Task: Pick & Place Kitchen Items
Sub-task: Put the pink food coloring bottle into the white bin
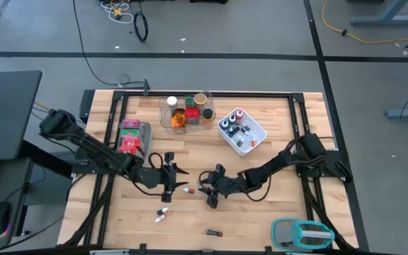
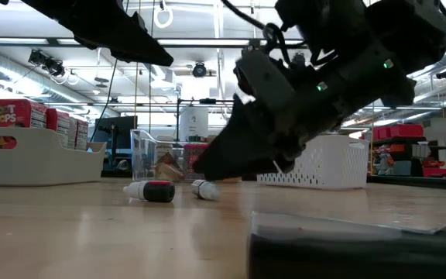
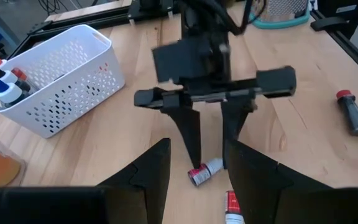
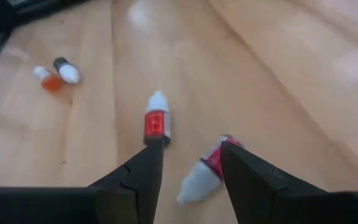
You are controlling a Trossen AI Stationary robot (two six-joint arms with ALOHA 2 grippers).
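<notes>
Right gripper (image 4: 188, 163) jaws apart, astride red-banded vial (image 4: 205, 172) lying flat; I read pre-grasp. Left gripper (image 3: 194, 163) open, empty nearby.

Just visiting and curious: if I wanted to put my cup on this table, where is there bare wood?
Bare wood: the front-left corner, and the strip between the white mesh basket and the teal-and-grey gadget. Crowded: the middle, where both arms' fingers and small red-banded vials meet.
</notes>
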